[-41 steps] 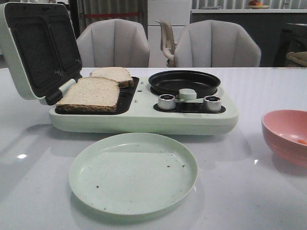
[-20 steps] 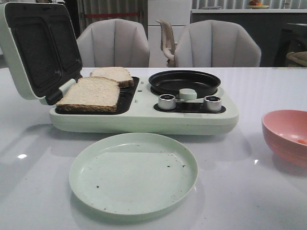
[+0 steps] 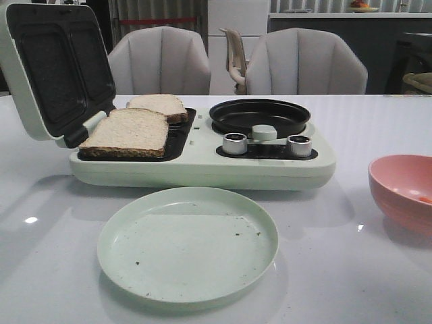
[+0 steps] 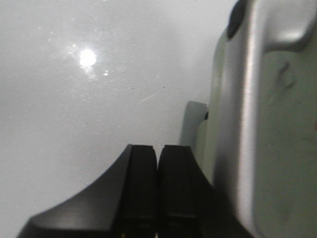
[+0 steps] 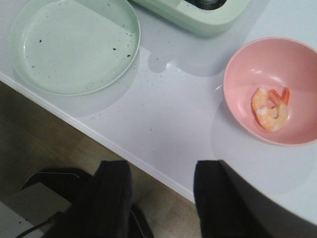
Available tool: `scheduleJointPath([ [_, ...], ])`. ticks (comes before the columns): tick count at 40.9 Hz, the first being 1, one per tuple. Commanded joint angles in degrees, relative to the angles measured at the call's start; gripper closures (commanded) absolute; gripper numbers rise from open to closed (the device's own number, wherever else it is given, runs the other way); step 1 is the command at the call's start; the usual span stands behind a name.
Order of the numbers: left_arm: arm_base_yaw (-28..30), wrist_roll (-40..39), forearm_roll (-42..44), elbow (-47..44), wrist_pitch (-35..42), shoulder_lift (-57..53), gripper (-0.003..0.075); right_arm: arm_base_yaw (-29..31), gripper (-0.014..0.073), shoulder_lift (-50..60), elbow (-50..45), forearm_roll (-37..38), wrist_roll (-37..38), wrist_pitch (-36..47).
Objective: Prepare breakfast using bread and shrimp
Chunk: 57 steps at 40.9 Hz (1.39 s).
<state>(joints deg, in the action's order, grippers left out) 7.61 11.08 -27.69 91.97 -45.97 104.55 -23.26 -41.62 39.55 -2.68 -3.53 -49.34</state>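
Two slices of bread [image 3: 128, 132] [image 3: 159, 105] lie on the open sandwich plate of the pale green breakfast maker [image 3: 202, 167]. A curled shrimp [image 5: 270, 109] rests in the pink bowl [image 5: 247, 69], which stands at the table's right edge [image 3: 398, 182]. My right gripper [image 5: 161, 171] hangs open and empty over the table's front edge, short of the bowl. My left gripper [image 4: 158, 153] is nearly shut, well above the table beside the maker's raised lid [image 4: 267, 124]. Neither arm shows in the front view.
An empty pale green plate [image 3: 187, 243] [image 5: 74, 44] sits in front of the maker. The maker's lid [image 3: 50, 67] stands open at the left; a black round pan [image 3: 260, 116] and two knobs [image 3: 235, 142] are on its right half. Chairs stand behind the table.
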Motion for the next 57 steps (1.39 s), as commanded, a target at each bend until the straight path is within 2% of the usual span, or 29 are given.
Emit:
scheduleJointPath([
  [1,-0.34,3.72,-7.48,2.95,1.23,-3.01,0.0619,0.25,0.0172,0.23,1.41,0.00,0.01,3.30],
  [12,-1.74,6.22,-10.50,3.08,0.45,-3.11,0.0619,0.25,0.0172,0.23,1.41,0.00,0.01,3.30],
  [21,-6.95,6.57,-9.15,2.40,3.16,-3.11,0.0619,0.25,0.0172,0.23,1.41,0.00,0.01,3.30],
  [34,-15.87,6.57,-1.84,-3.87,8.96,-4.58,0.0619,0.25,0.0172,0.23,1.41,0.00,0.01,3.30],
  [43,-18.68,8.44,-1.52,-10.95,13.43,-11.95,0.0619,0.25,0.0172,0.23,1.41,0.00,0.01,3.30],
  [57,-23.49,8.56,6.44,-24.19,13.55,-27.64,0.0619,0.25,0.0172,0.23,1.41,0.00,0.01,3.30],
])
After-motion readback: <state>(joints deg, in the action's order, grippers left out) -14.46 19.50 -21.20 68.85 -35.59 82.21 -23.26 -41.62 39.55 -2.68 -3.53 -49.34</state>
